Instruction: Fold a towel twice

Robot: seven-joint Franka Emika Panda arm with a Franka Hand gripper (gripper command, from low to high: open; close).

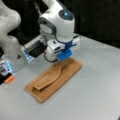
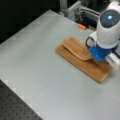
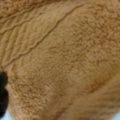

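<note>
The tan-orange towel [image 1: 68,71] lies as a long narrow strip on the grey table in both front views. Its upper layer [image 2: 76,48] rises in a curved flap towards my blue-and-white gripper [image 1: 60,61], while the flap's far end rests flat on the lower layer. The gripper [image 2: 94,57] sits low over one end of the strip and is opening at the raised layer; its fingertips are hidden by cloth. Ribbed terry cloth of the towel [image 3: 65,60] fills the wrist view, with a hemmed edge running diagonally.
A small orange object [image 1: 10,79] lies by the arm's base [image 1: 11,40]; the same orange object [image 2: 81,26] shows near the metal frame. Bare grey tabletop [image 1: 95,97] surrounds the towel. A black perforated board [image 2: 15,107] borders the table's corner.
</note>
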